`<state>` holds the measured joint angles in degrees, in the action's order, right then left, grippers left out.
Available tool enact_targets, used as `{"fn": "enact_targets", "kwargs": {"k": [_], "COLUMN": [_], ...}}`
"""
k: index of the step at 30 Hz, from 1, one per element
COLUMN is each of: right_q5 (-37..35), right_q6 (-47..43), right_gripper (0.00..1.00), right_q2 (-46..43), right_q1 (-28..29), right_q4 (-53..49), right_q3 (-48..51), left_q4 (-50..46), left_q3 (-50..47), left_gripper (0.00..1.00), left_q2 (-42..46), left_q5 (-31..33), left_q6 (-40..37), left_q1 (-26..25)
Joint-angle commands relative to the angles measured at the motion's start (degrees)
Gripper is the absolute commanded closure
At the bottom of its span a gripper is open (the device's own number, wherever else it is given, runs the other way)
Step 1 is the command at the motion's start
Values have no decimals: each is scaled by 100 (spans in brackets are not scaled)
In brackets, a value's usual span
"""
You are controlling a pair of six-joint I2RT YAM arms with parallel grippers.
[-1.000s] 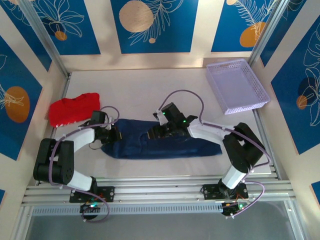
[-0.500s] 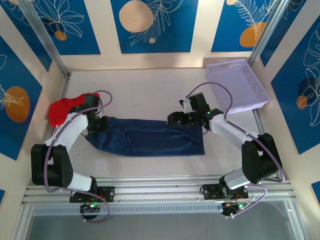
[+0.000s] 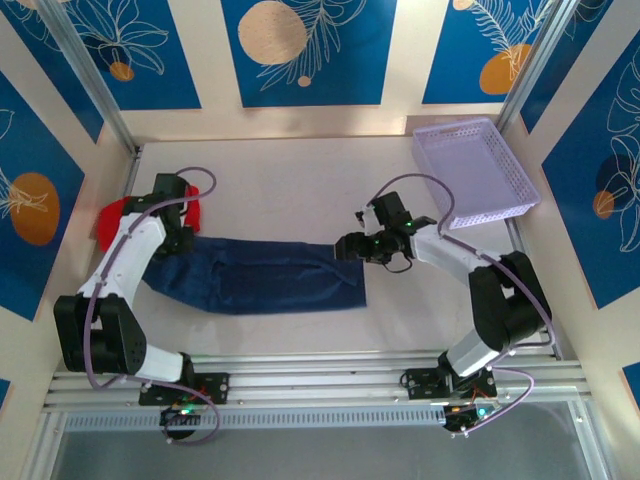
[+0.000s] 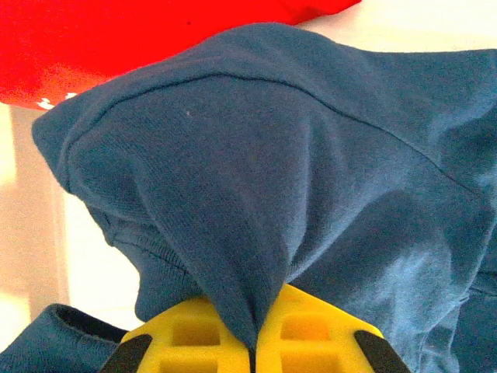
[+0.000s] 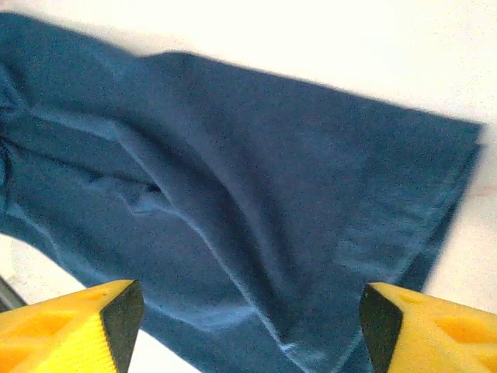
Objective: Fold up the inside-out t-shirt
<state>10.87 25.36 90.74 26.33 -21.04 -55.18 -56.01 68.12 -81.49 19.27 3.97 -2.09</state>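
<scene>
- The left pincer (image 4: pixel 252 346) clamps a fold of the navy t-shirt (image 3: pixel 270 282), which is stretched along the bench (image 3: pixel 280 190) beside a red garment (image 3: pixel 112 218).
- The right pincer (image 3: pixel 347 247) gapes wide, seemingly just over its right end.

The dark navy blue soft cloth t-shirt (image 4: pixel 311 155) is matt and finely knitted, with stitched seams. The bright red cloth garment (image 4: pixel 116 39) touching it looks equally matt. Under the t-shirt, the pale tabletop (image 3: pixel 280 190) is smooth and dull. Well right of the t-shirt, the lilac perforated plastic basket (image 3: pixel 478 172) looks matt.
</scene>
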Motion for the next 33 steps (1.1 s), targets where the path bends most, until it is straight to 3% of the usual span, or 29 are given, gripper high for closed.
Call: {"fn": "enact_targets", "kwargs": {"k": [1, 6, 10, 16, 25, 33], "right_q5": [481, 362, 251, 410, 833, 834], "right_q6": [155, 208, 162, 5, 43, 29], "right_gripper": [29, 38, 43, 43, 36, 44], "right_q2": [277, 804, 1075, 784, 68, 121], "right_q1": [302, 712, 695, 518, 304, 127], "right_q4": [205, 308, 170, 131, 100, 110], "right_q3": [-274, -602, -687, -482, -142, 190], "left_q4": [-209, -185, -194, -162, -120, 18], "left_q3": [207, 275, 303, 266, 298, 339], "left_gripper": [100, 100, 100, 100, 100, 100], "left_q2": [33, 46, 94, 143, 96, -10], "left_q5": [217, 119, 12, 46, 364, 553], "left_q6": [-168, -168, -169, -220, -299, -354], "left_q1": [51, 42, 33, 33, 37, 41]}}
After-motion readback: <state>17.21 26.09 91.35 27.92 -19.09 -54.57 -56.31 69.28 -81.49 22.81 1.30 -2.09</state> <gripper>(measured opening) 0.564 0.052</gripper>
